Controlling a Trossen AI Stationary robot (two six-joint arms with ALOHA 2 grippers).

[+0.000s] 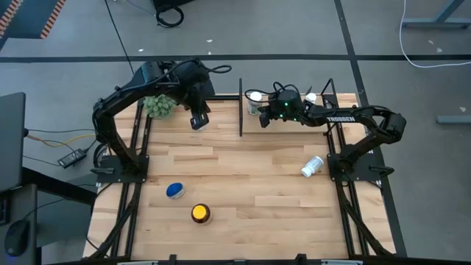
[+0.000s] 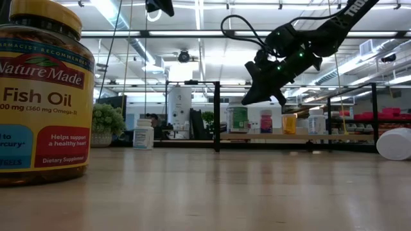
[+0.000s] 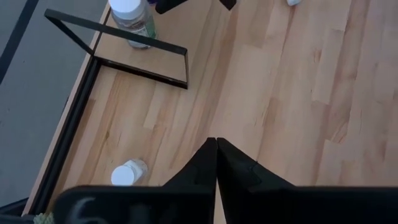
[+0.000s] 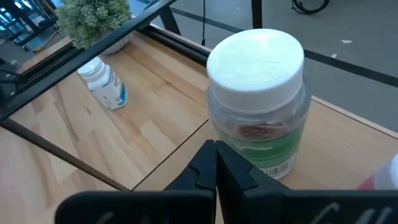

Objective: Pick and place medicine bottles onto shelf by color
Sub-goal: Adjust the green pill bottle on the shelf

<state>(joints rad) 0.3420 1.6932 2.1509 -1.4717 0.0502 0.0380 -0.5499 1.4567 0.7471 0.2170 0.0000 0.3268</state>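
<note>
Hovering shut and empty, my right claw [image 1: 263,122] nears the shelf [image 1: 294,132], upper centre — several bottles shelved; amber bottle [image 1: 200,213] and blue-lidded bottle [image 1: 175,191] wait, lower left.

A fuzzy green plant [image 1: 159,105] in a pale pot sits at the far left corner of the plank bench [image 1: 243,184]. Black cables [image 1: 171,13] lie coiled on the grey floor [image 1: 294,37] beyond.

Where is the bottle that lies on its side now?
In the high view, the tipped white-capped bottle lies on the table's right side, beside the right arm's base and apart from the shelf farther back.
</note>
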